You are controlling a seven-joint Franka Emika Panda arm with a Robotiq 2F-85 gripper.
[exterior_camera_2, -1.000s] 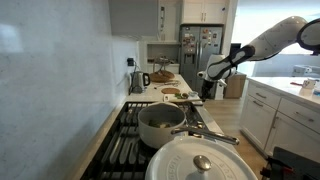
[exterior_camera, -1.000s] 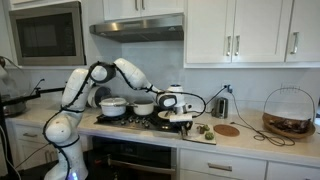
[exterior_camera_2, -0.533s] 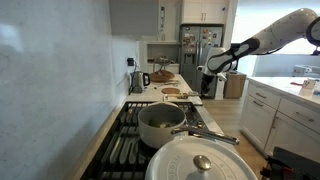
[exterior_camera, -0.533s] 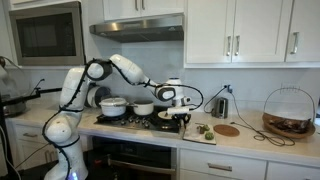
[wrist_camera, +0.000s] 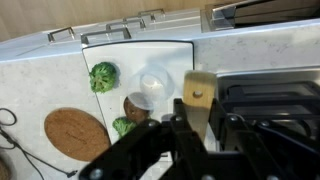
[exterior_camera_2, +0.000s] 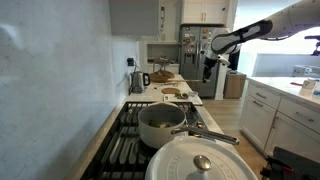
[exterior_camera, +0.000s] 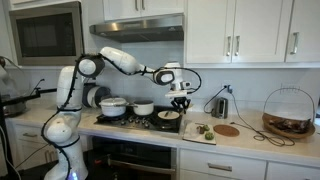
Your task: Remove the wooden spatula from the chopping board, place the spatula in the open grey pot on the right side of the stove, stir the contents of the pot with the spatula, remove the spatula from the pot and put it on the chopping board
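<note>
My gripper (exterior_camera: pixel 181 101) is shut on the wooden spatula (wrist_camera: pixel 197 93) and holds it in the air above the white chopping board (wrist_camera: pixel 150 55). In the wrist view the spatula's pale handle end, with a small hole, sticks out between the fingers (wrist_camera: pixel 201 122). The board also shows in an exterior view (exterior_camera: pixel 189 126), below the gripper. The small open grey pot (exterior_camera: pixel 143 108) stands on the stove to the left of the gripper. In an exterior view the pot (exterior_camera_2: pixel 160 125) is in the foreground and the gripper (exterior_camera_2: pixel 208 66) is far behind it.
Broccoli (wrist_camera: pixel 102 76) and other small food pieces lie on the board. A round wooden trivet (wrist_camera: pixel 75 133) is beside it. A larger silvery-white pot (exterior_camera: pixel 113 105) and a flat pan (exterior_camera: pixel 168 116) are on the stove. A kettle (exterior_camera: pixel 221 105) and a basket (exterior_camera: pixel 288 112) stand on the counter.
My gripper has risen from the chopping board with the spatula in it, and the arm has swung upward.
</note>
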